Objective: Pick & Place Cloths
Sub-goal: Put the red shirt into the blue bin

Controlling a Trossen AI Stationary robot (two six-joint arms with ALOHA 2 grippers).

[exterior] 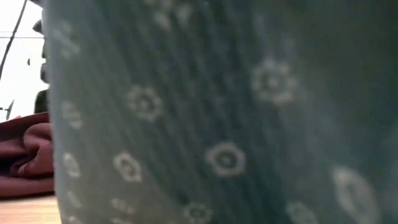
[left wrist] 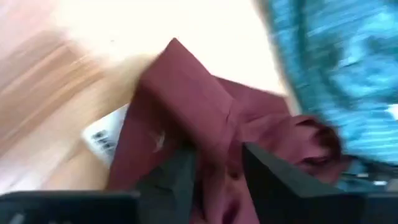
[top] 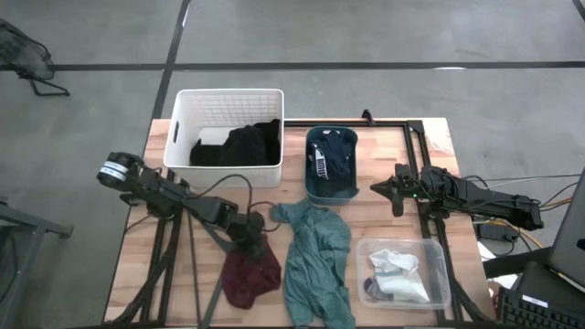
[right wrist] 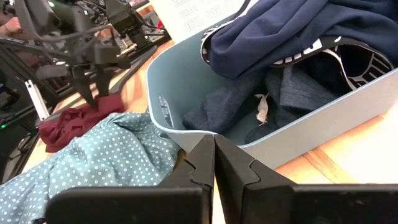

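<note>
Left end effector (top: pixel 249 230) hovering over the crumpled maroon fabric cloth (top: pixel 250 276).
You are straddling it with fingers parted, empty, near the worktop's front edge; closing shallow risks slipping. Right end effector (top: pixel 382 189) waiting closed.

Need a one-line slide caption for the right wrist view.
Right hand, shut and empty, beside the teal bin of dark navy cloths; beyond, the left hand over the maroon cloth.

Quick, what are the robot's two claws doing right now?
Left gripper: open, over the maroon cloth.
Right gripper: shut, empty, beside the teal bin.
</note>
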